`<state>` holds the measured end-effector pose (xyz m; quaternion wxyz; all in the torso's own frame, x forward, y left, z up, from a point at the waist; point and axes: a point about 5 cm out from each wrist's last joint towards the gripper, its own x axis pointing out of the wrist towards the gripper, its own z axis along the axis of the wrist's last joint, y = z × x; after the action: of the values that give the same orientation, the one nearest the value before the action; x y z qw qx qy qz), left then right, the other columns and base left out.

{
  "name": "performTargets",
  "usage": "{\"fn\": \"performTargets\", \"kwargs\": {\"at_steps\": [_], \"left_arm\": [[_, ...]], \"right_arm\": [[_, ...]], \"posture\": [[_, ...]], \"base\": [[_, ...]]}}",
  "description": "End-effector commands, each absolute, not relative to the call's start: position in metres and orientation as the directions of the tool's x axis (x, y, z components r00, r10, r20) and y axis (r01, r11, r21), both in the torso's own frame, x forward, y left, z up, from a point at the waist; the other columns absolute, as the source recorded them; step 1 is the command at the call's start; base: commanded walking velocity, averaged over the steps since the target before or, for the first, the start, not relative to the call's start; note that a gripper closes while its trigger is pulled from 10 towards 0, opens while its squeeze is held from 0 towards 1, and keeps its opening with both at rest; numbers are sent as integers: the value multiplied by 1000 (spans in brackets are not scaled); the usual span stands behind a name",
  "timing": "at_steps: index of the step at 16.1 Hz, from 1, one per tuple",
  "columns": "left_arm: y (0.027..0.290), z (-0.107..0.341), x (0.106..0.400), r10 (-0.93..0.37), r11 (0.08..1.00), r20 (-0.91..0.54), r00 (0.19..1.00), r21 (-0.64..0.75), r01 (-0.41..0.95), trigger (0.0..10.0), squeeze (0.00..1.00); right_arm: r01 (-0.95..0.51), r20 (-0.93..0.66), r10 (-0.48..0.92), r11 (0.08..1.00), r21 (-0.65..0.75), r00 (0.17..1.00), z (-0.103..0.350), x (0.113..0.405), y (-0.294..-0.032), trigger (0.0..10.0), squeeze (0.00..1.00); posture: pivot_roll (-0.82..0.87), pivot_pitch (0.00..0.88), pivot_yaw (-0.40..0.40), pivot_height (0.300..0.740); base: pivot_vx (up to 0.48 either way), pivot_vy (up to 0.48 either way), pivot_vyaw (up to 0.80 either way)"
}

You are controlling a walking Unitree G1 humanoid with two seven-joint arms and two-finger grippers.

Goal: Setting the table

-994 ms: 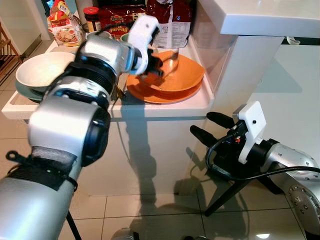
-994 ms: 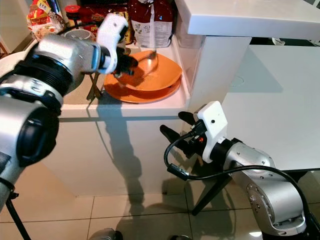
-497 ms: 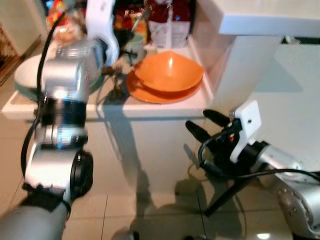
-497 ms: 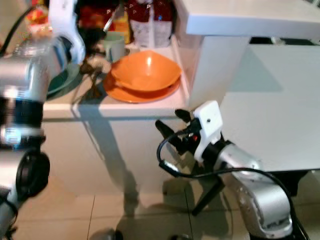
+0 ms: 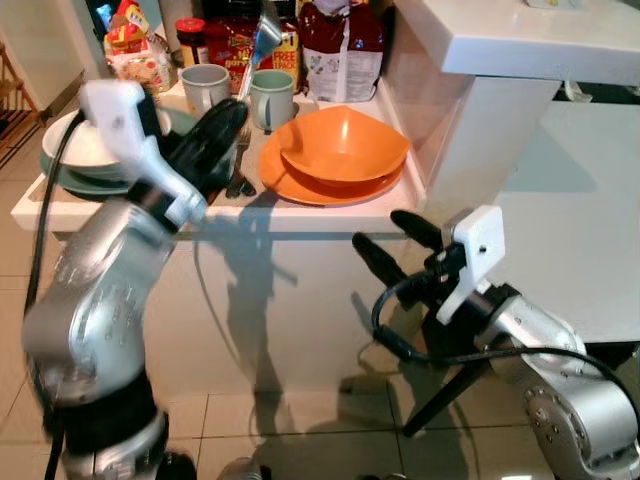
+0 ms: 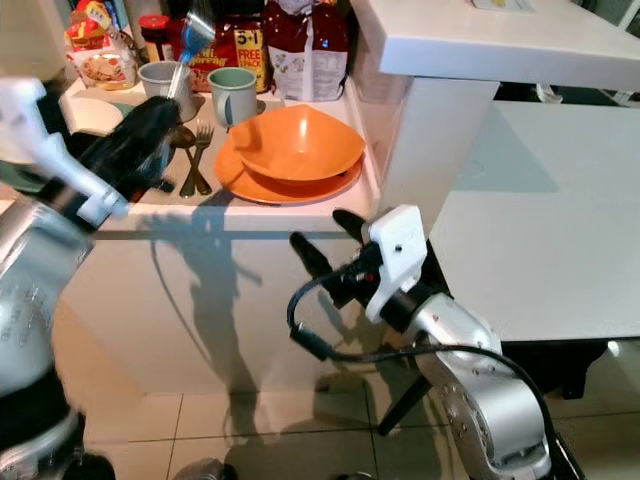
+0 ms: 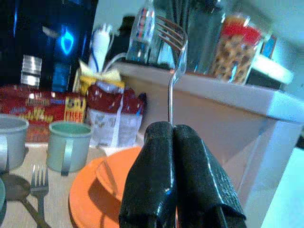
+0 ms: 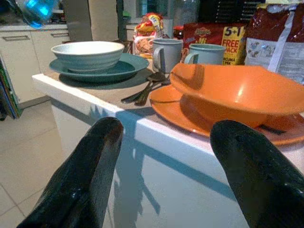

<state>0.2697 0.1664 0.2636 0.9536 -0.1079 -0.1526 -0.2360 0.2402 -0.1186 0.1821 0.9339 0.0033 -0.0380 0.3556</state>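
Note:
My left gripper is raised over the counter's front edge, shut on the handle of a silver fork whose tines point up. In the left eye view the fork shows as a blur above the mugs. An orange bowl sits on an orange plate just right of the gripper. Another fork and a spoon lie on the counter beside the plate. My right gripper hangs open below the counter edge, nothing between its fingers.
Two pale mugs stand behind the cutlery. A white bowl on a teal plate sits at the counter's left end. Snack bags and jars line the back. A white table lies to the right, tiled floor below.
My left arm has drawn back from over the orange bowl toward the left and now holds the fork upright. The right gripper has drifted slightly left, still open.

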Motion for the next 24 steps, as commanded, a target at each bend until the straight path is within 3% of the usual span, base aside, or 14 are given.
{"fn": "performTargets", "kwargs": {"at_steps": [1,3,7,9,16,24], "left_arm": [[166,261,262,-435,860,364,823,-104,500,10000,0],[168,237,251,-449,879,298,842,-19,476,10000,0],[170,203,243,-403,906,203,892,-50,420,10000,0],[164,188,238,-409,912,153,899,29,410,10000,0],[150,194,237,-404,915,211,890,89,394,10000,0],[153,186,234,-344,939,208,916,82,334,10000,0]], "right_arm": [[-669,78,670,742,-43,738,181,239,-122,10000,0],[-673,76,676,737,-56,733,176,236,-126,10000,0],[-604,65,614,787,-127,787,164,237,-137,10000,0],[-552,73,565,822,-144,822,160,240,-140,10000,0],[-513,89,525,849,-128,847,155,239,-141,10000,0],[-453,74,462,884,-115,884,154,245,-160,10000,0]], "posture": [[32,9,-38,740],[31,5,-37,740],[27,9,-36,740],[26,17,-38,740],[20,35,-32,740],[16,54,-28,740]], "base": [[0,0,0],[0,0,0],[0,-471,0],[0,-480,259],[0,-480,747],[0,-480,0]]}}
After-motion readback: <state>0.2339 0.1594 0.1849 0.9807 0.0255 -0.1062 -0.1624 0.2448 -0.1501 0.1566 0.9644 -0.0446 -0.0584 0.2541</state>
